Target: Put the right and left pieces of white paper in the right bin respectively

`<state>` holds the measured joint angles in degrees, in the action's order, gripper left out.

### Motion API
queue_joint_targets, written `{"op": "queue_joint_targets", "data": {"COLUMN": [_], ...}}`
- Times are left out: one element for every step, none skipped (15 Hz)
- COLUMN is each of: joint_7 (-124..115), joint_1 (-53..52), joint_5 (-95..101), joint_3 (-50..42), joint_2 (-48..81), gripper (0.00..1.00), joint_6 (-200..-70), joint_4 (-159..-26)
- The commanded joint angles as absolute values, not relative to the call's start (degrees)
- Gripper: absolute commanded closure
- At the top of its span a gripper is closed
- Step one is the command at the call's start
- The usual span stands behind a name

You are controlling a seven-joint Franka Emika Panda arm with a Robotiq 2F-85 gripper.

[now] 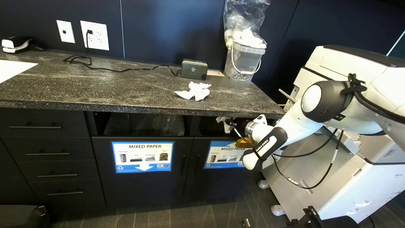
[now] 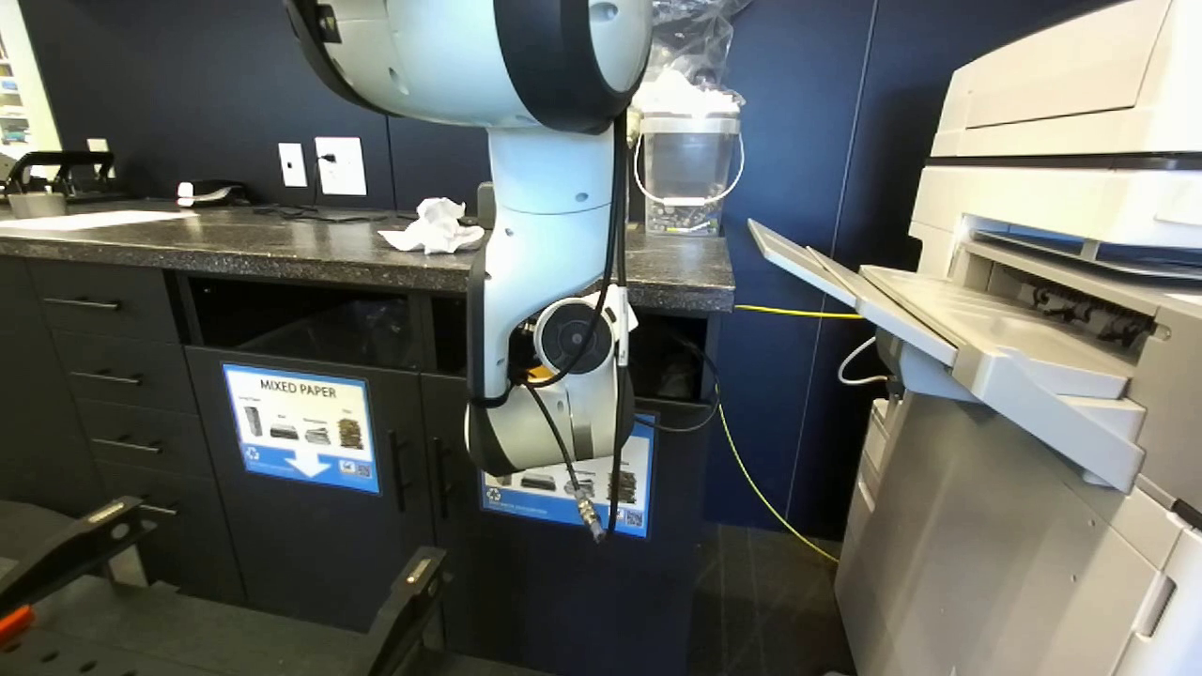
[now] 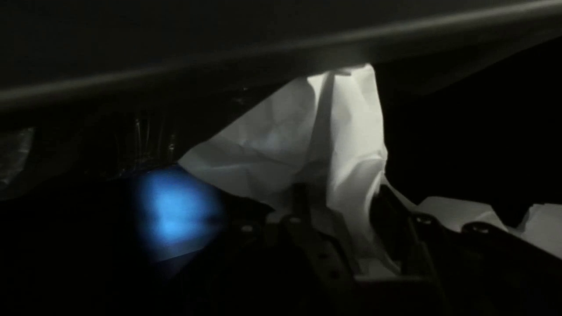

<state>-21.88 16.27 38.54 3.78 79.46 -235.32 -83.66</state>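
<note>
Dark speckled counter [image 1: 142, 91] overhead, right bin [image 1: 206, 135] just at the claw [image 3: 343, 197].
Partly parted, the claw has one crumpled white paper [image 3: 355, 140] between its jaws, seemingly not pinched, at the bin's opening, probably so that it can fall inside. The second white paper [image 1: 194, 91] lies on the counter above the claw, likely meant for another trip.

Showed a smooth, rounded white arm [image 1: 299, 134] with black joint covers [image 1: 332, 101], white FRANKA EMIKA lettering on a black cover and a silvery wrist ring [image 1: 250, 129]. Carried black cables [image 2: 620, 178], with a metal connector [image 2: 590, 514]. Ended in a dark pincer [image 3: 341, 197] with round screw heads [image 3: 480, 227].
</note>
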Motion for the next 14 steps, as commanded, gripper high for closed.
{"op": "queue_joint_targets", "data": {"joint_7": [-22.55, -21.76, -20.99, -20.46, -19.81, -18.78, -17.73, -16.36, -15.01, -13.68, -12.4, -11.05, -9.39, -7.58], "joint_1": [15.78, 15.55, 15.33, 15.2, 15.04, 14.68, 14.26, 13.8, 13.36, 12.86, 12.43, 11.96, 11.12, 10.26], "joint_5": [39.22, 38.24, 36.99, 36.27, 35.47, 34.59, 33.37, 31.7, 29.89, 28.03, 26.48, 24.99, 22.65, 20.13], "joint_3": [3.26, 3.04, 2.79, 2.59, 2.29, 1.78, 1.23, 0.66, 0.29, -0.01, -0.22, -0.39, -0.79, -1.28], "joint_2": [79.6, 79.24, 78.82, 78.59, 78.22, 77.79, 77.28, 76.56, 76.07, 75.53, 74.89, 74.31, 73.25, 72.24], "gripper": [0.26, 0.17, 0.11, 0.02, 0.0, 0.0, 0.0, 0.0, 0.0, 0.0, 0.0, 0.0, 0.0, 0.0], "joint_6": [-235.08, -234.86, -234.26, -233.59, -232.95, -231.83, -230.51, -229.23, -227.93, -226.81, -226.06, -225.9, -225.37, -225.21], "joint_4": [-82.73, -83.67, -84.83, -85.52, -86.41, -87.35, -88.37, -89.84, -90.83, -91.93, -93.08, -93.93, -95.4, -97.05]}}
